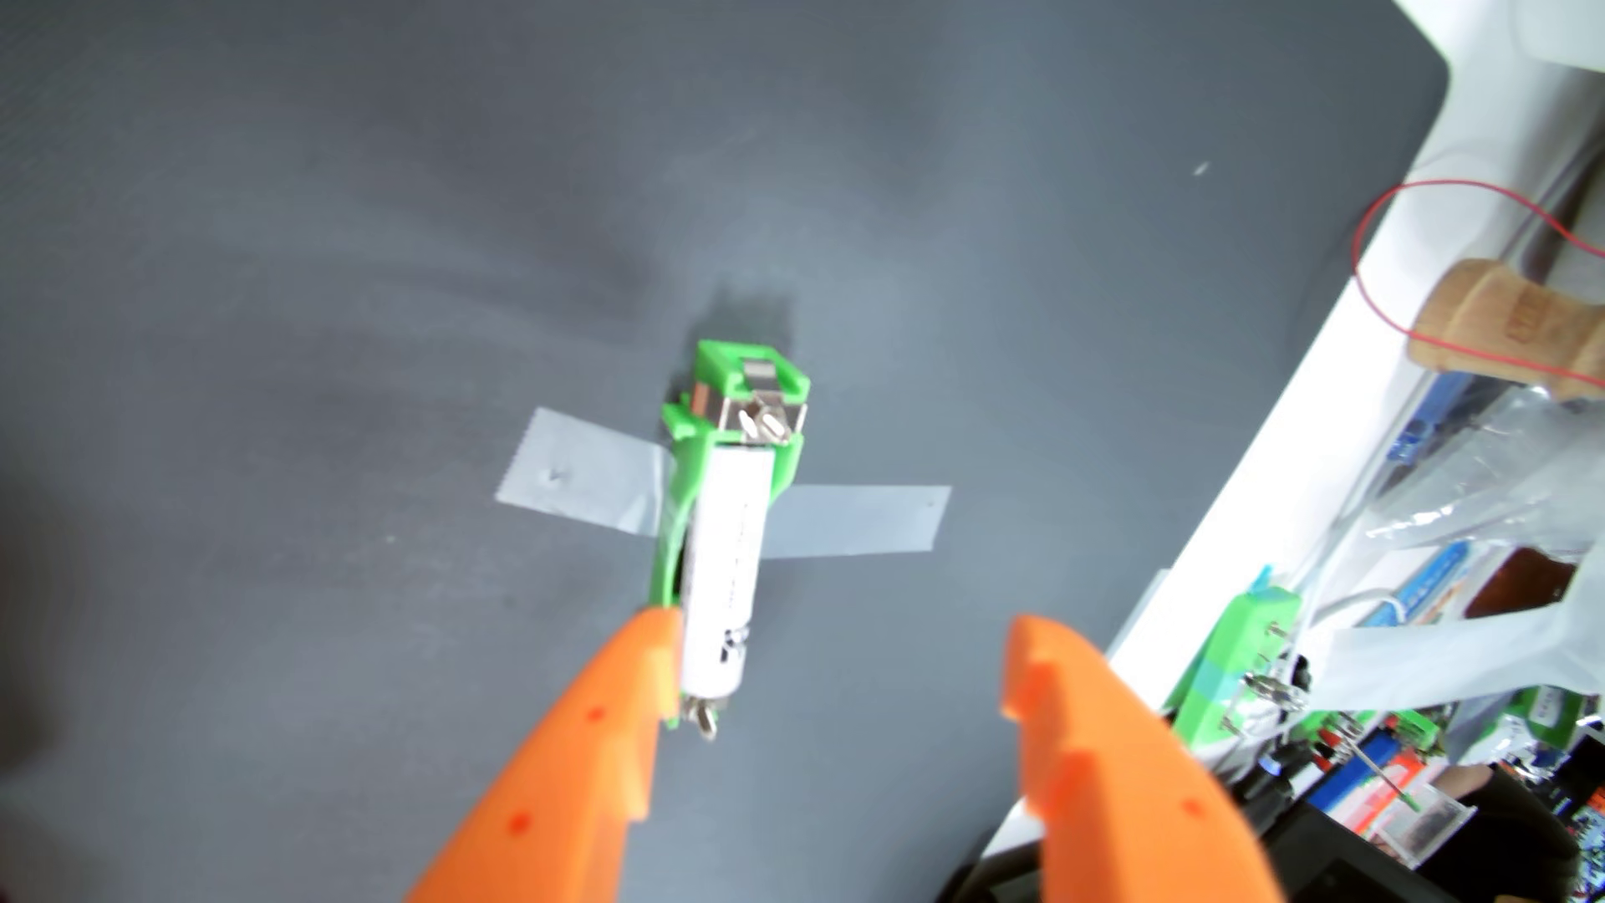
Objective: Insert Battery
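- The gripper (pixel 838 647) enters the wrist view from the bottom edge, its two orange fingers (pixel 599 738) spread wide apart and holding nothing.
- A white battery (pixel 728 556) lies lengthwise in a green holder (pixel 754 369) on the dark grey mat (pixel 347 260) — its near end just beside the tip of the finger on the view's left; whether they touch, I cannot tell.
- Metal contacts (pixel 762 423) show at the holder's far end, against the battery's far tip.
- Clear tape (pixel 582 482) crosses under the holder and sticks out on both sides of it, flat on the mat.
- At the right edge, off the mat, lies clutter: a cork-coloured spool (pixel 1511 334) with a red wire (pixel 1390 226), plastic bags and another green holder (pixel 1233 660) — all well apart from the battery.
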`<state>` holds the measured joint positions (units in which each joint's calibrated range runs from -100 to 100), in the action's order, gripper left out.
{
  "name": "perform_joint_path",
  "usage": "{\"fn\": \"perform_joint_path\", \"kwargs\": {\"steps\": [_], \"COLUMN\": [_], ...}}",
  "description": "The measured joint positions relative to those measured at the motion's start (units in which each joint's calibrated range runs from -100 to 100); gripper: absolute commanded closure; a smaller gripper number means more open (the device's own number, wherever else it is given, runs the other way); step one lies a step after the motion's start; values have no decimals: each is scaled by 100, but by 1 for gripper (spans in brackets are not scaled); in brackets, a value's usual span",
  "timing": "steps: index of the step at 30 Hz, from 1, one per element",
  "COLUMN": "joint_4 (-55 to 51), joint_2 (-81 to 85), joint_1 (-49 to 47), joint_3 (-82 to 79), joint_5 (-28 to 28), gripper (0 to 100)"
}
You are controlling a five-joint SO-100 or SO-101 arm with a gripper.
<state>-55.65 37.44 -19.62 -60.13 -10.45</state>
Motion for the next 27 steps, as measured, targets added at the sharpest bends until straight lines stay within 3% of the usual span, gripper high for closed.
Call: {"fn": "perform_joint_path", "kwargs": {"steps": [2,12,27], "joint_4": [0,276,1038], "joint_2": [150,324,58], "joint_1": [8,1213,1254], "joint_3": [0,-235,-579], "joint_5": [0,5,199], "gripper": [100,99,99]}}
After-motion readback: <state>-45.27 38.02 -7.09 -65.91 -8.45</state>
